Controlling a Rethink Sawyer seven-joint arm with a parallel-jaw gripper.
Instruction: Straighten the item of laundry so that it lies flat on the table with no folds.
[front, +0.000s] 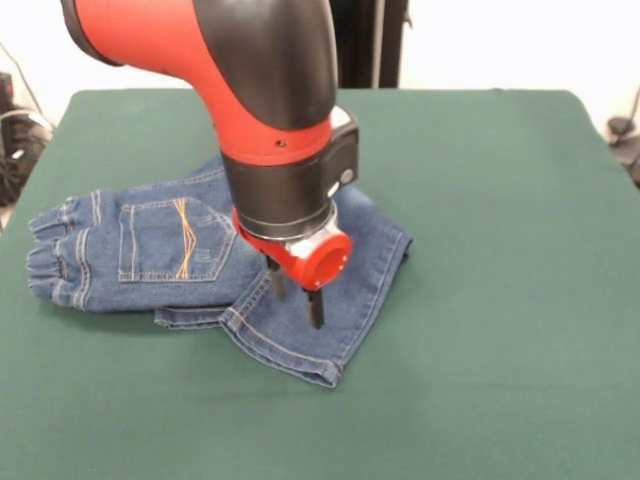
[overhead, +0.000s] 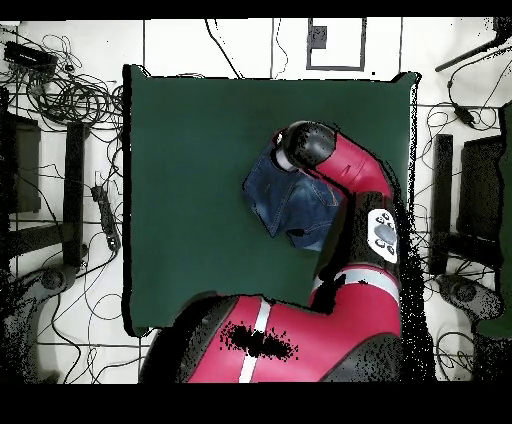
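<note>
jeans (front: 150, 250) on green counter (front: 500, 200), under + beside gripper (front: 296, 296) | long axis approx side-to-side in front view, elastic waistband at far end from gripper, pocket w/ orange stitching up | leg folded over, hem pointing toward cam just below gripper | gripper fingers wide open, tips at denim, grasp unclear

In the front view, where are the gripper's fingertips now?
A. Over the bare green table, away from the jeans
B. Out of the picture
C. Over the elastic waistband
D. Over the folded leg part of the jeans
D: in the front view the gripper points down with its dark fingertips over the folded leg of the jeans, while the waistband lies far to one side.
</note>
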